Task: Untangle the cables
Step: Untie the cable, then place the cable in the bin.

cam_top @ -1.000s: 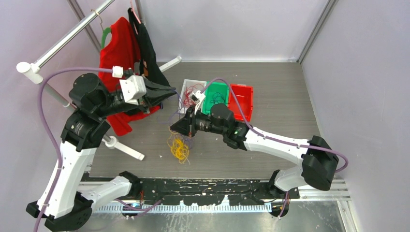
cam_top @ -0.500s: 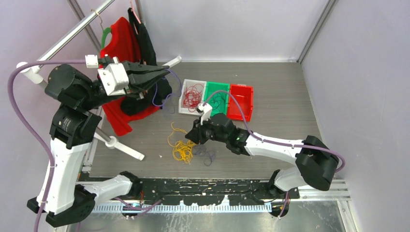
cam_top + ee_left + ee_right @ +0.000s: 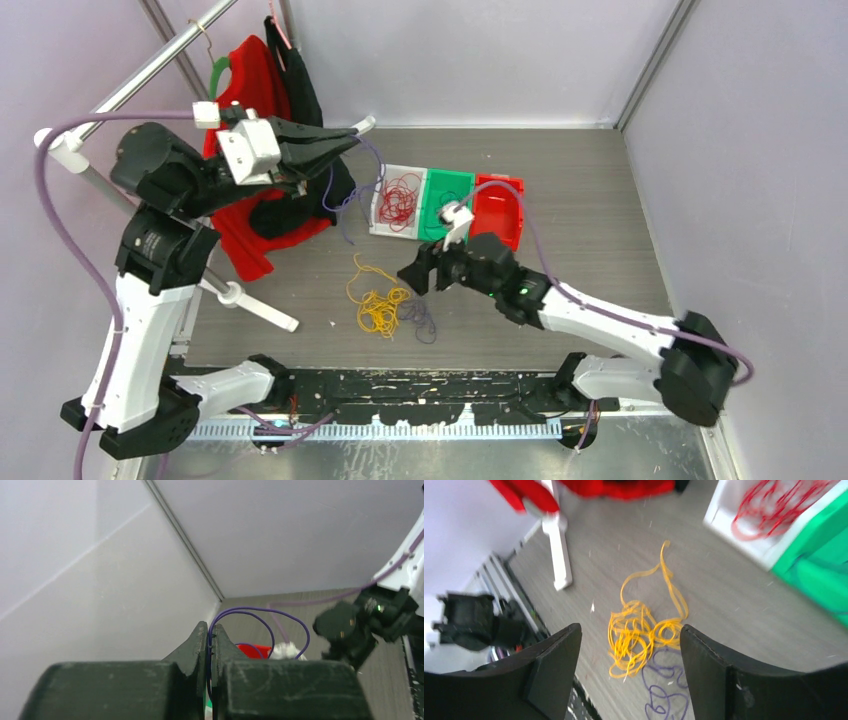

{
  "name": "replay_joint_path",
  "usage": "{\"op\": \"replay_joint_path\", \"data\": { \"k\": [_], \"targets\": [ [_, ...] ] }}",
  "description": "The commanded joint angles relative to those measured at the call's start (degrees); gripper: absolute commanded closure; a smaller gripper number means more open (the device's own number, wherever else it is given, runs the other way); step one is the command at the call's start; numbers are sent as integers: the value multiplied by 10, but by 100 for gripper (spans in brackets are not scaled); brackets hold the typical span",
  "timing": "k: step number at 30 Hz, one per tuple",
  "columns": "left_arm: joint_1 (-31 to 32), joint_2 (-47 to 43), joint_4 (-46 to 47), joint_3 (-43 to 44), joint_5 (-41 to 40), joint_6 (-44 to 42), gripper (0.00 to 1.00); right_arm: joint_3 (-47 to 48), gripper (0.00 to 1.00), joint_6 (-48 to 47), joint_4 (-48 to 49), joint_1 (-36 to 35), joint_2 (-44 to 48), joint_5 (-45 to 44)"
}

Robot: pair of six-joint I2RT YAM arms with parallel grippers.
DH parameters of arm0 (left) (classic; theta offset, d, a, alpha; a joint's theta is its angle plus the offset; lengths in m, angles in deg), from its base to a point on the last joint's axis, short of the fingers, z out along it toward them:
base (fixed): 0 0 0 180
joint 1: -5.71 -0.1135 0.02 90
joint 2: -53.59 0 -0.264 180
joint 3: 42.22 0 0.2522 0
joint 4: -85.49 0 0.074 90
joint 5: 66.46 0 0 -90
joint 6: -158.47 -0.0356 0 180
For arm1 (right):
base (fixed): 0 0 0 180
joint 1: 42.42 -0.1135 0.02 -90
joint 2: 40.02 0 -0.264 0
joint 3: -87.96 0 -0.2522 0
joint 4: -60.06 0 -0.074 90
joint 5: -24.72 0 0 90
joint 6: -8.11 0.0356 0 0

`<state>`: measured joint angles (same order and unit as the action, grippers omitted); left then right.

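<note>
Red clothes [image 3: 245,100] hang on a rack by the far left corner of the surface [image 3: 590,180]. In front of them the left claw [image 3: 350,135] is up in the air. It is pinched tight on a purple cable [image 3: 208,655] that loops out and hangs down. Near the near edge the yellow cables [image 3: 380,310] lie in a curly heap, with a loose purple cable [image 3: 425,325] just beside them. The right claw [image 3: 415,275] hovers above that heap, spread wide and holding nothing. Toward the far edge stand a white bin [image 3: 744,542] with red cables [image 3: 400,195], a green bin [image 3: 447,182] and a red bin [image 3: 505,195], side by side.
</note>
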<state>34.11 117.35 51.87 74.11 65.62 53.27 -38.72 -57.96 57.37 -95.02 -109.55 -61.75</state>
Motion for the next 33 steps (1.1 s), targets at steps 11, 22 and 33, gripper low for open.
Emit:
{"op": "replay_joint_path", "data": {
  "k": [11, 22, 33],
  "targets": [
    [12, 71, 105, -166, -29, 50, 100, 52, 22, 15, -170, 107, 157, -311],
    [26, 285, 168, -97, -50, 29, 100, 30, 22, 35, -167, 129, 180, -394],
    [28, 445, 187, -10, -73, -10, 100, 22, 21, 20, -176, 158, 195, -397]
  ]
}}
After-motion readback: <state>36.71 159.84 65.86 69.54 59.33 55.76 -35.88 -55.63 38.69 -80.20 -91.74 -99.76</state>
